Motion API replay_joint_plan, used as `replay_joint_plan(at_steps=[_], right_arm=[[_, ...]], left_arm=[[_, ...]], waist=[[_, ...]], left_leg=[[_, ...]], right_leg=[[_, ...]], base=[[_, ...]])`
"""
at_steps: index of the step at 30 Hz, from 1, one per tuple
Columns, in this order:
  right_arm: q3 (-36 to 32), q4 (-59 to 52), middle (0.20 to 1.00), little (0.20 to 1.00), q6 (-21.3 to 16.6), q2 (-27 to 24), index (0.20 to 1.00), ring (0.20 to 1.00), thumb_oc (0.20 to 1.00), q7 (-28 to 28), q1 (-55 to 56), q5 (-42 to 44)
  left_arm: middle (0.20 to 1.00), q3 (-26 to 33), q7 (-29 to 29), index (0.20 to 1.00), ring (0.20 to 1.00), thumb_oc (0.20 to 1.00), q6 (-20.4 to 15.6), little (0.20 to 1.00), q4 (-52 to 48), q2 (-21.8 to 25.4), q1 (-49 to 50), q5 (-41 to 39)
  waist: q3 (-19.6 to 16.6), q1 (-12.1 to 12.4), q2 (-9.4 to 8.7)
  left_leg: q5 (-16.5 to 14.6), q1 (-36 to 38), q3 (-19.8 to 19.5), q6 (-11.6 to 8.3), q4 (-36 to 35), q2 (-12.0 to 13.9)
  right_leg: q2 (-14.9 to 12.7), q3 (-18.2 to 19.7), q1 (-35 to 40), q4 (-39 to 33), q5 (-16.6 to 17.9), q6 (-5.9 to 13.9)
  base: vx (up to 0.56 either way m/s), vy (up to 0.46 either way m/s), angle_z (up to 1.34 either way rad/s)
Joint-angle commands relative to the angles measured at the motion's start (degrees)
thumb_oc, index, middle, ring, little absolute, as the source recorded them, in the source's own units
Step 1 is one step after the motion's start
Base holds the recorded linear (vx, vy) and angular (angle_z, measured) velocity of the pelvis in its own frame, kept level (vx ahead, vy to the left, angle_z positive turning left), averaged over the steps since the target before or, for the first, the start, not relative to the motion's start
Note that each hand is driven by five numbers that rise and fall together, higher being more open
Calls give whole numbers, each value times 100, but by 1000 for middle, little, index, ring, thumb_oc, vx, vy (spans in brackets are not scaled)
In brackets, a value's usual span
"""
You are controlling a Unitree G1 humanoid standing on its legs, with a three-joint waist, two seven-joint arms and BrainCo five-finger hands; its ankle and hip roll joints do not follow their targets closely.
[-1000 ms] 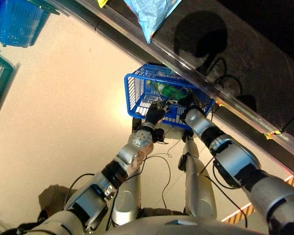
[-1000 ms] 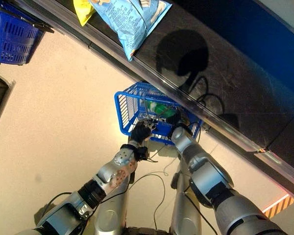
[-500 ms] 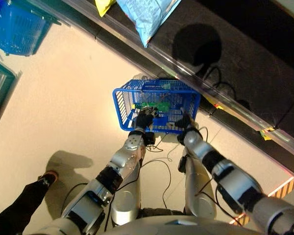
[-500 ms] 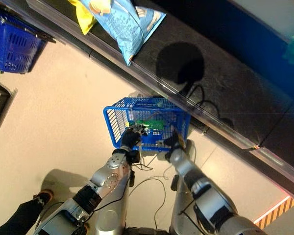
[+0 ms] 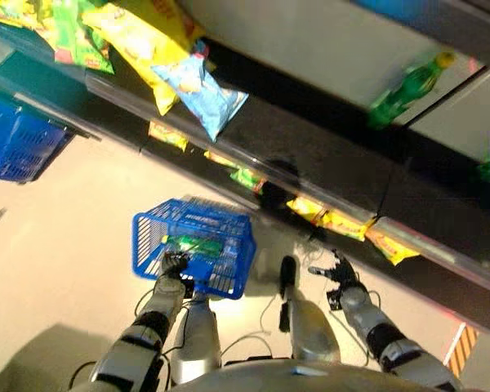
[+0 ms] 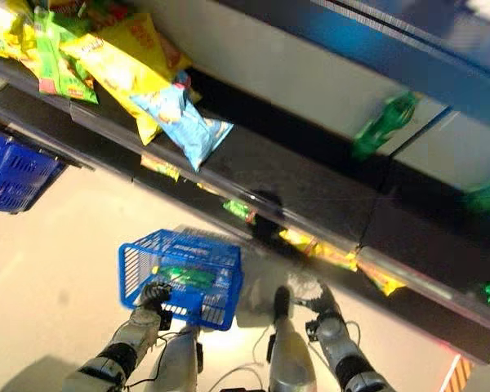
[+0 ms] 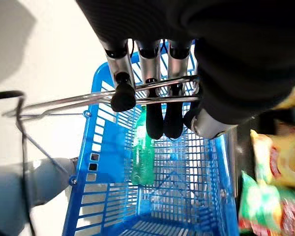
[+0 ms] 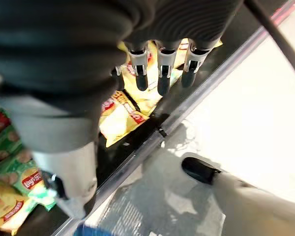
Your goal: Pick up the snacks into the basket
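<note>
Snacks [image 5: 336, 220] on the low shelf [image 5: 441, 273]; blue basket [image 5: 194, 245] hanging from the left hand.
Eye views: we log a green bottle [image 5: 194, 243] inside (lying flat). Left wrist view: left hand [image 7: 152, 73] curls round the basket's wire handle [image 7: 88, 101]. Right wrist view: right hand [image 8: 160, 69] hangs loose-fingered above yellow packets [image 8: 119, 115].

Left hand [image 7: 152, 73] fingers curled round wire handle [image 7: 88, 101] of blue basket [image 7: 103, 162]. Green bottle [image 7: 141, 160] lies inside on basket floor. Yellow and green snack bags [image 7: 273, 162] beside basket.
</note>
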Motion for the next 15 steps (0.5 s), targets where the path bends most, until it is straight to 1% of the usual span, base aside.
replay_joint_plan(at_steps=[1, 2, 3, 4, 5, 6, 7, 8, 9, 10, 11, 12, 13, 15], right_arm=[[-147, -187, 1000, 1000, -115, -184, 1000, 1000, 1000, 45, -151, 155], [-169, -201, 1000, 1000, -144, -150, 1000, 1000, 1000, 76, -109, 212], [-200, -293, 1000, 1000, -190, -128, 1000, 1000, 1000, 95, -41, 286], [-229, -384, 1000, 1000, -235, -92, 1000, 1000, 1000, 124, 80, 374], [-243, -450, 1000, 1000, -294, -65, 1000, 1000, 1000, 160, 137, 466], [-218, -519, 1000, 1000, -322, -70, 1000, 1000, 1000, 201, 221, 463], [-135, -724, 1000, 1000, -355, -98, 1000, 1000, 1000, 253, 322, 392], [6, -1244, 1000, 1000, -361, -192, 1000, 1000, 1000, 330, 473, 139], [8, -1254, 1000, 1000, -355, -192, 1000, 1000, 1000, 330, 483, 137], [55, -1979, 1000, 1000, -438, -313, 1000, 1000, 1000, 435, 705, 100], [56, -1993, 1000, 1000, -430, -318, 1000, 1000, 1000, 437, 719, 100], [74, -2629, 1000, 1000, -522, -443, 1000, 1000, 1000, 559, 868, 72], [74, -2641, 1000, 1000, -516, -448, 1000, 1000, 1000, 562, 879, 71], [63, -3591, 1000, 1000, -626, -643, 1000, 1000, 1000, 755, 1079, 140]], left_arm=[[200, -90, -64, 200, 200, 200, 225, 200, 270, -95, 351, 876], [200, -55, -86, 200, 200, 200, 211, 200, 262, -59, 423, 961], [200, -45, -108, 200, 200, 200, 184, 200, 226, -33, 500, 1003], [200, -51, -156, 200, 200, 200, 150, 200, 185, -24, 579, 1055], [200, -123, -241, 200, 200, 200, 107, 200, 131, -5, 640, 1164], [200, -159, -279, 200, 200, 200, 85, 200, 87, 21, 717, 1246], [200, -176, -337, 200, 200, 200, 87, 200, 68, 37, 803, 1352], [200, -56, -366, 200, 200, 200, 99, 200, 101, 64, 966, 1441], [200, -55, -366, 200, 200, 200, 100, 200, 99, 64, 972, 1442], [200, 148, -298, 200, 200, 200, 96, 200, 129, 22, 1104, 1408], [200, 148, -298, 200, 200, 200, 96, 200, 128, 20, 1111, 1408], [200, 281, -210, 200, 200, 200, 80, 200, 95, -64, 1181, 1317], [200, 279, -208, 200, 200, 200, 81, 200, 93, -67, 1187, 1317], [200, 236, -208, 200, 200, 200, 23, 200, -147, -194, 1246, 1308]], waist=[[-208, -67, 509], [-246, -60, 553], [-278, -96, 607], [-338, -148, 641], [-379, -184, 655], [-445, -178, 674], [-517, -183, 693], [-670, -98, 697], [-666, -103, 697], [-847, -69, 691], [-850, -71, 694], [-959, -29, 719], [-960, -27, 722], [-997, -25, 746]], left_leg=[[-566, -14, 354, 676, 75, -694], [-567, 55, 431, 684, 58, -648], [-548, 124, 465, 681, 34, -613], [-530, 185, 451, 674, 17, -605], [-505, 230, 411, 685, 25, -641], [-469, 238, 389, 683, 15, -664], [-427, 252, 360, 687, 5, -692], [-400, 263, 369, 678, 5, -750], [-402, 274, 365, 678, 5, -751], [-406, 279, 407, 647, 5, -780], [-408, 285, 406, 646, 5, -779], [-427, 334, 438, 630, 5, -771], [-429, 339, 439, 629, 5, -770], [-441, 376, 460, 618, 93, -784]], right_leg=[[280, 24, -469, 988, -163, 321], [333, -81, -512, 1301, -236, 318], [465, -104, -543, 1490, -344, 291], [718, -33, -571, 1650, -522, 245], [1035, 98, -530, 1705, -686, 170], [1201, 166, -539, 1695, -758, 102], [1415, 262, -511, 1742, -875, -6], [1421, 168, -248, 1510, -988, -148], [1421, 165, -230, 1499, -987, -147], [1402, 166, 57, 1080, -1005, -202], [1403, 165, 71, 1064, -999, -203], [1400, 199, 214, 867, -981, -211], [1401, 200, 222, 861, -979, -211], [1369, 208, 371, 657, -970, -262]], base=[[52, 152, -51], [22, 93, -54], [58, 120, -75], [81, 100, -46], [79, 80, -25], [61, 71, 1], [53, 45, 18], [41, 24, 26], [67, -27, 31], [47, -32, 16], [85, -77, 2], [42, -45, -7], [57, -63, -3], [-7, -41, 2]])
